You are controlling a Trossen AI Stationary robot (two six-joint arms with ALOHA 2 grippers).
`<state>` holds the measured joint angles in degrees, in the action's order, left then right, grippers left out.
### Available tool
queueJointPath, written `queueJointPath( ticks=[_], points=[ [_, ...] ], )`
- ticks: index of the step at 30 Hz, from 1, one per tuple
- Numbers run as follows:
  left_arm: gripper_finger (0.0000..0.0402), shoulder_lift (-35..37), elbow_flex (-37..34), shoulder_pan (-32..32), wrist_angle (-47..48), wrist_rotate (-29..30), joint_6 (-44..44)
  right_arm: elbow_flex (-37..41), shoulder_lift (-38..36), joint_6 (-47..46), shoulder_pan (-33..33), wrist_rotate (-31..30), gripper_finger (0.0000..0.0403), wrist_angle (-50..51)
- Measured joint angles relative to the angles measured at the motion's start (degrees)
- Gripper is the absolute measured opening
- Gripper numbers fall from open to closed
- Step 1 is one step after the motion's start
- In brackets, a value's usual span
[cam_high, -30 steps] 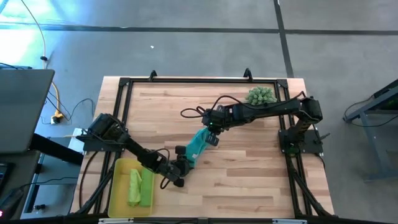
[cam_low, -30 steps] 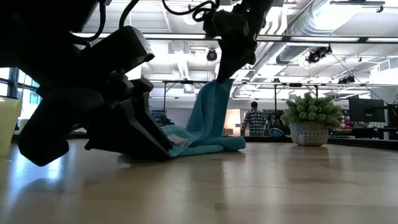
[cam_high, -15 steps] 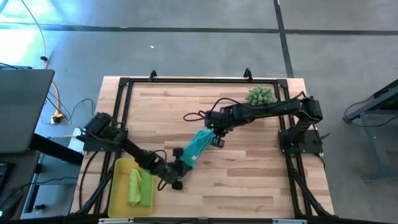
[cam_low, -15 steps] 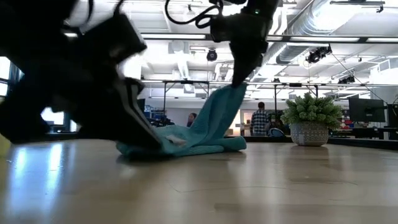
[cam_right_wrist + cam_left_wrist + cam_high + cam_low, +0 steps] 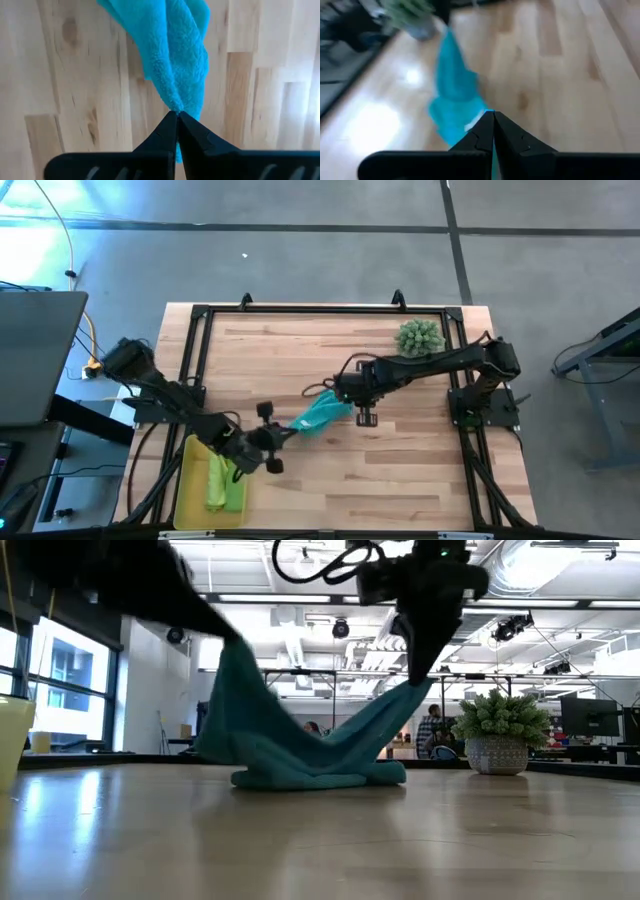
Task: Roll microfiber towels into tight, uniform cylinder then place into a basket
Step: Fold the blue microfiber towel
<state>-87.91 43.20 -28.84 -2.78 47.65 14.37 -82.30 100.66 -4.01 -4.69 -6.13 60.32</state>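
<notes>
Left gripper (image 5: 493,116) jaws clamped on one corner of teal towel (image 5: 320,412); right gripper (image 5: 176,116) jaws pinched on opposite end. We see cloth slung between both, middle sagging in heap on bench (image 5: 400,450).

Two lime towels (image 5: 224,483) already in basket (image 5: 192,480), near left arm.

Risks, our call:
- thin corner grips, either end could slip out under pull
- cloth bunched, not flat, so roll may come loose and uneven
- plant (image 5: 419,336) near right arm, elbow could knock it
</notes>
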Motion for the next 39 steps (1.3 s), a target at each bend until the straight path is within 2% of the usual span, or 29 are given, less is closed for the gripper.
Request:
queueJointPath(
  ticks=[7, 14, 16, 21, 22, 23, 26, 27, 28, 29, 33, 35, 39],
  points=[
    [0.0, 10.27, 0.02, -1.77, 5.79, 9.63, -2.89, -0.02, -0.76, -1.6, -7.07, -9.0, 0.0, 4.54],
    [0.0, 17.51, 0.02, -0.72, 5.31, 17.09, -11.51, -0.02, -8.68, -3.22, -12.63, -19.86, 0.0, 6.78],
    [0.0, 19.92, 0.02, 0.5, 4.87, 18.83, -14.93, -0.07, -11.26, -1.83, -12.6, -25.11, 0.0, 6.15],
    [0.0, 25.42, 0.02, 5.61, 4.04, 20.23, -22.79, -0.07, -15.24, 1.55, -10.48, -47.29, 0.0, 1.78],
    [0.0, 26.17, 0.02, 6.73, 3.7, 18.98, -23.0, -0.07, -15.57, 1.82, -9.59, -48.56, 0.0, -0.51],
    [0.0, 26.99, 0.02, 7.85, 3.34, 16.05, -22.97, -0.12, -15.73, 3.1, -8.72, -46.49, 0.0, -2.87],
    [0.0, 29.18, 0.02, 10.27, 2.29, 2.24, -22.97, -0.11, -15.65, 8.09, -7.0, -29.03, 0.0, -5.39],
    [0.0, 29.72, 0.02, 10.6, 2.3, -1.11, -22.99, -0.09, -15.63, 9.21, -6.77, -25.24, 0.0, -5.17],
    [0.0, 30.05, 0.02, 10.81, 2.11, -2.15, -23.08, -0.09, -15.61, 9.94, -6.72, -24.06, 0.0, -4.83],
    [0.0, 30.27, 0.02, 10.75, 1.96, -1.27, -23.15, -0.09, -15.63, 9.95, -6.73, -25.82, 0.0, -4.7],
    [0.0, 30.96, 0.04, 11.12, 1.9, 10.54, -25.84, -0.09, -15.65, 9.51, -6.46, -41.32, 0.0, -4.96],
    [0.0, 30.85, 0.04, 11.75, 1.97, 11.69, -29.0, -0.09, -15.69, 12.53, -6.35, -43.24, 0.0, -5.15],
    [0.0, 30.63, 0.04, 14.49, 2.03, 11.32, -32.86, -0.07, -15.67, 17.62, -3.93, -43.34, 0.0, -7.57]
  ],
)
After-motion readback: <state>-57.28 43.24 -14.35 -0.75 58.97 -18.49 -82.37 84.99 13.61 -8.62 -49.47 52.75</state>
